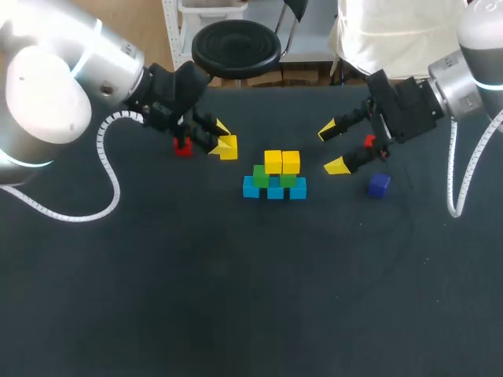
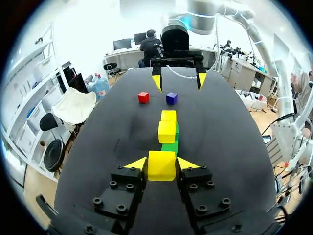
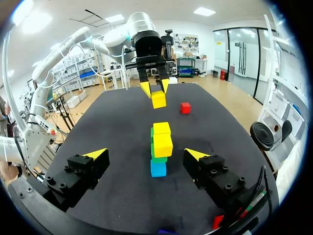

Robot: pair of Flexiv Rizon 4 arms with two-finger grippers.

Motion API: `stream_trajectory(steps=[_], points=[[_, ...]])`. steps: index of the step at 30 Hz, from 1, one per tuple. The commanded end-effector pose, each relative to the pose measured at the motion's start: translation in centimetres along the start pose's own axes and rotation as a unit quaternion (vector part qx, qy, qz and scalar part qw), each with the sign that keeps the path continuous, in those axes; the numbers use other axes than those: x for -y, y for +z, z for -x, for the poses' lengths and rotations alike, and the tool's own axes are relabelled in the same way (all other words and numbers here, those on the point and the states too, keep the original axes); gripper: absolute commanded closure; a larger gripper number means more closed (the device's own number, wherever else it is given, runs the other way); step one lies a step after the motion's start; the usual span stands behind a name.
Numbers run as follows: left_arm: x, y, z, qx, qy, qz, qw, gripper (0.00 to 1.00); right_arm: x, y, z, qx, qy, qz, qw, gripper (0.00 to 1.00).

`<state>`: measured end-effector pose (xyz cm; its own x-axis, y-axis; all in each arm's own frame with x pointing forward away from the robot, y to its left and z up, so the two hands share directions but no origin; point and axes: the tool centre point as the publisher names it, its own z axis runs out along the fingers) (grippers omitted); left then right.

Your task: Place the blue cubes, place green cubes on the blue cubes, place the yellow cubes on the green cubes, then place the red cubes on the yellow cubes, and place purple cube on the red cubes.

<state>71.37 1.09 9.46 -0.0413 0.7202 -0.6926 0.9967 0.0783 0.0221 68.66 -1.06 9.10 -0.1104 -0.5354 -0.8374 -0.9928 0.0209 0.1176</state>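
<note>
Gripping a yellow cube (image 1: 229, 147), your left gripper (image 2: 162, 166) hung apart from the stack (image 1: 274, 177), which lay at its four o'clock in the head view; your right gripper (image 1: 332, 148) stood wide open at the stack's two o'clock.

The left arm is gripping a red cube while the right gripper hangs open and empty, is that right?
Not quite. The left gripper holds a yellow cube, not a red one; the left wrist view shows it clamped between the two fingers. The right gripper is indeed open and empty.
</note>
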Motion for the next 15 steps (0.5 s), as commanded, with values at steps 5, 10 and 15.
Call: stream_trajectory(steps=[5, 10, 15], points=[[-0.3, 0.7, 1.5, -0.016, 0.021, 0.009, 1.0, 1.0, -0.1, 0.0, 0.0, 0.0, 0.0, -0.001, 1.0, 0.0], [-0.6, 1.5, 1.2, -0.01, -0.003, 0.003, 1.0, 1.0, -0.1, 0.0, 0.0, 0.0, 0.0, -0.001, 1.0, 0.0], [-0.4, 2.3, 0.9, 0.003, -0.023, -0.009, 1.0, 1.0, -0.1, 0.0, 0.0, 0.0, 0.0, -0.001, 1.0, 0.0]])
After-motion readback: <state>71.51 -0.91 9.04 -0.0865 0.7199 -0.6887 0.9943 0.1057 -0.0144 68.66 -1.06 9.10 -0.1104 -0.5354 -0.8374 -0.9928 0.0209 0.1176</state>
